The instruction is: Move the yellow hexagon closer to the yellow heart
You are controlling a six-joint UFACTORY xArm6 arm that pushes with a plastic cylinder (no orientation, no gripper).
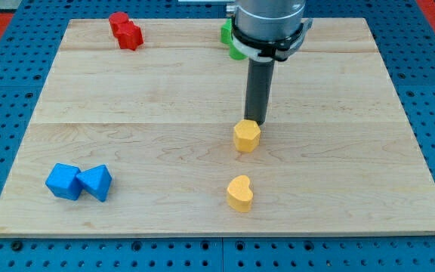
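Observation:
The yellow hexagon [246,137] lies just right of the board's middle. The yellow heart [240,193] lies below it, toward the view's bottom, with a gap of bare wood between them. My tip [254,121] is at the hexagon's upper edge, touching or nearly touching it on the side away from the heart. The dark rod rises from there to the arm's grey body at the view's top.
Two red blocks [125,30] sit together at the top left. Two blue blocks [79,182] sit side by side at the bottom left. A green block [228,35] shows partly behind the arm at the top. The wooden board [353,151] rests on a blue pegboard.

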